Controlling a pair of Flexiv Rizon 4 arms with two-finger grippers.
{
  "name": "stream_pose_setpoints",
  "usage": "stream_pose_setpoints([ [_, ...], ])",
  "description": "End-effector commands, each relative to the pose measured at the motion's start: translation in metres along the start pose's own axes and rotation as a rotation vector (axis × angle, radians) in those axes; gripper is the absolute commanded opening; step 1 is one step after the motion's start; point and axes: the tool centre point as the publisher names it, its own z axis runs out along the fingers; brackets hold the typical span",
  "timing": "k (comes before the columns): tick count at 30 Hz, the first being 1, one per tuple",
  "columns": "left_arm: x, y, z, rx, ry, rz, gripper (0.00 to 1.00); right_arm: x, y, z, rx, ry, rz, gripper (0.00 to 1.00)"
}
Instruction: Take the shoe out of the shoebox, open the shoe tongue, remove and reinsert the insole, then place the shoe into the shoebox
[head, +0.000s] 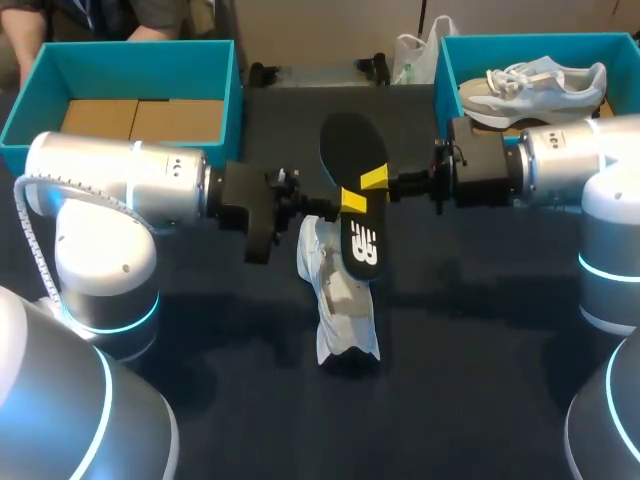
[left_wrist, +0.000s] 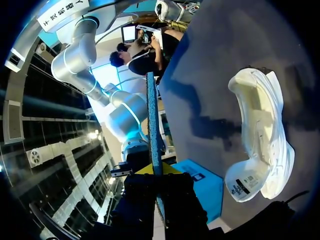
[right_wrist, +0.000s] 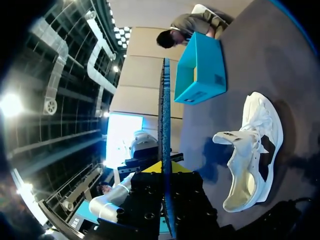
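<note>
The black insole hangs in the air above the middle of the dark tabletop, held from both sides. The left arm comes in from the tabletop's left edge and the right arm from its right edge. They meet at the insole's narrow middle.

The left jaws pinch the insole. One yellow fingertip shows flat on its upper face in the head view. In the left wrist view the insole runs out edge-on from between the two fingers.

The right jaws seem to pinch it as well, just beside the left ones on the side toward the far edge. A yellow fingertip lies on the insole's rim. In the right wrist view the insole also stands edge-on between the fingers, though the finger behind it is mostly hidden.

The white shoe lies on the tabletop under the insole, near the middle and a little toward the near edge. No jaws touch it. In the wrist views the shoe lies with its opening bare to the camera. Its tongue is folded out away from the opening.

A teal shoebox stands at the far-left corner with brown cardboard in its bottom. A second teal shoebox at the far-right corner holds a pale sneaker.
</note>
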Motion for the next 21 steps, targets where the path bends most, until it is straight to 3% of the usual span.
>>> stream_pose_setpoints([
  [1,0.001,-0.001,0.002,-0.007,-0.011,0.009,0.0,0.0,-0.001,0.002,-0.001,-0.004,0.004,0.0],
  [5,0.0,-0.002,0.0,-0.007,-0.015,0.003,0.0,0.0,0.0,0.002,0.002,-0.004,0.008,0.0],
  [6,0.0,-0.002,-0.001,-0.007,-0.016,-0.007,0.45,0.0,0.0,0.002,0.002,-0.004,0.008,0.0],
  [7,-0.001,-0.002,-0.003,-0.005,-0.016,-0.015,1.0,-0.001,0.0,0.002,0.003,-0.004,0.009,0.0],
  [15,-0.008,-0.004,-0.047,-0.02,0.014,-0.064,1.0,-0.01,-0.003,-0.004,-0.011,-0.001,0.017,0.0],
  [19,-0.012,0.001,-0.072,0.012,0.115,-0.106,1.0,-0.015,-0.003,0.0,-0.012,0.006,0.026,0.0],
  [21,-0.02,0.006,-0.086,-0.007,0.203,-0.005,1.0,-0.016,-0.004,0.002,-0.01,0.008,0.028,0.0],
])
